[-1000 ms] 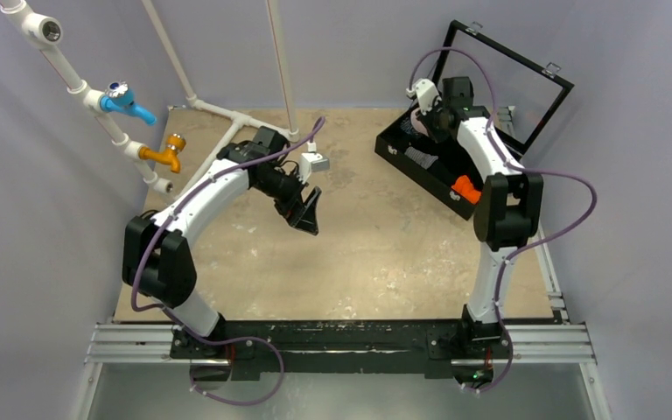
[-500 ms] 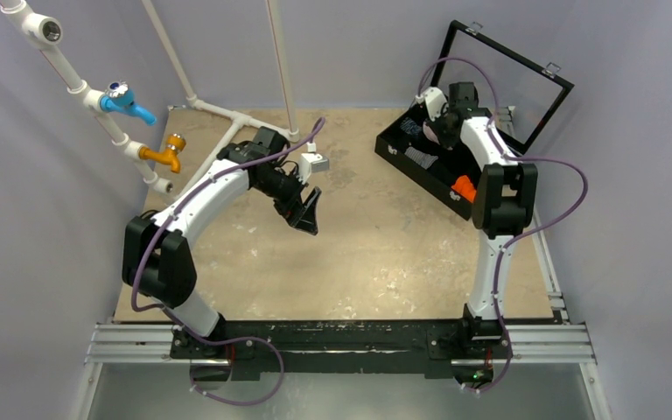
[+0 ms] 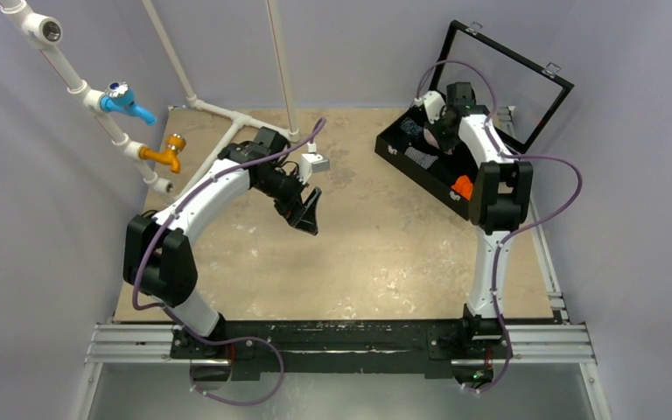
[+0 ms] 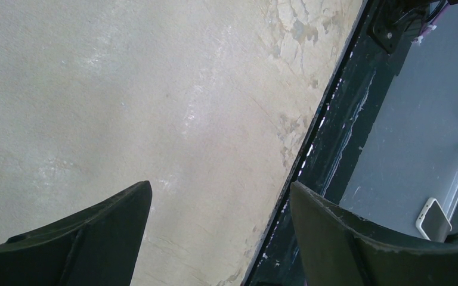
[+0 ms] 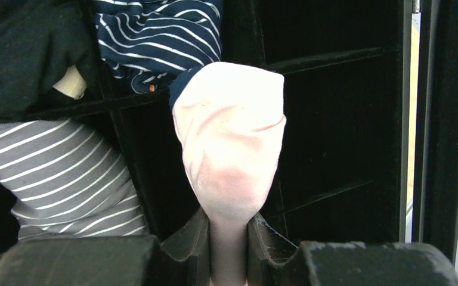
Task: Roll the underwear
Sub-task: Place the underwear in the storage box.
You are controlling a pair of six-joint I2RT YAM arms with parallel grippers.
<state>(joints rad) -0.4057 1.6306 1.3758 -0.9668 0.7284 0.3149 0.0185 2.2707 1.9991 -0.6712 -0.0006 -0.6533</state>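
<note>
The underwear (image 5: 232, 143) is a pale pink rolled bundle with a bit of navy trim at its top left. My right gripper (image 5: 229, 235) is shut on its lower end and holds it over the black dividers of the compartment box (image 5: 334, 59). From above, the right gripper (image 3: 440, 133) is over the back part of the box (image 3: 395, 156); the underwear itself is partly hidden under the wrist there. My left gripper (image 3: 306, 214) hangs open over the middle of the table, and its fingers (image 4: 113, 214) stand wide apart with nothing between them.
In the box lie a grey-striped roll (image 5: 65, 179), a navy striped cloth (image 5: 155, 36), a dark cloth (image 5: 24, 47) and an orange roll (image 3: 465, 186). The lid (image 3: 512, 79) stands open behind. White pipes with a blue tap (image 3: 127, 102) and an orange tap (image 3: 168, 153) are at left.
The right wrist has come down over the box with the underwear in it. The left arm has stayed still.
</note>
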